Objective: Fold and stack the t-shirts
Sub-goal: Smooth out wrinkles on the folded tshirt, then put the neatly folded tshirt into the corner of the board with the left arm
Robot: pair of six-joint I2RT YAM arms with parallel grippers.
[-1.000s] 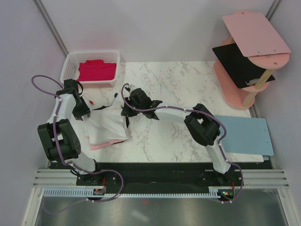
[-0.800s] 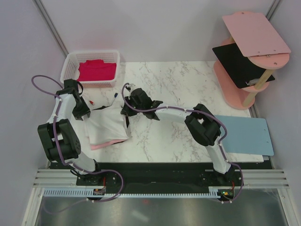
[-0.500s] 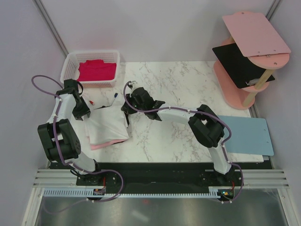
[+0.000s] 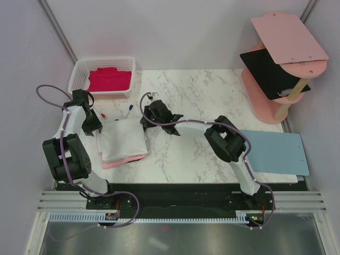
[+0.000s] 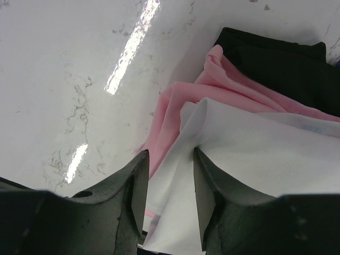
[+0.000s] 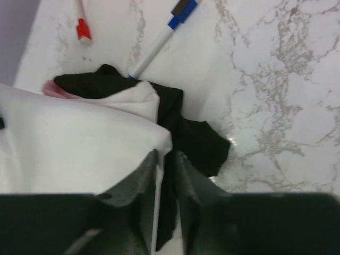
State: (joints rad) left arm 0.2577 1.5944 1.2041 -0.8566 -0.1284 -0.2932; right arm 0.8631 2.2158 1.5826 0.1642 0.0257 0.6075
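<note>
Pink shirt (image 4: 121, 162) mostly hidden under white shirt (image 4: 123, 139), only near strip showing. Black shirt (image 6: 197, 139) largely buried beneath same pile. Pen (image 6: 156, 48) cut off by top edge in right wrist view. Right hand (image 6: 166, 155) blurred; whether it pinches white shirt's corner unclear.

marble table (image 4: 196, 95) bears stacked t-shirts (image 4: 123, 141), white basket (image 4: 76, 77), two pens (image 4: 129, 110), blue mat (image 4: 279, 154).

Table (image 4: 202, 90): a stack of shirts (image 4: 123, 142) is laid on its left part, toward the front.
Basket (image 4: 79, 74): placed at the far left corner; one shirt (image 4: 109, 79) is kept in it.
Pens (image 4: 130, 110): found just behind the stack.
Shelf (image 4: 289, 37): set at the far right.
Mat (image 4: 276, 153): laid before the shelf.
</note>
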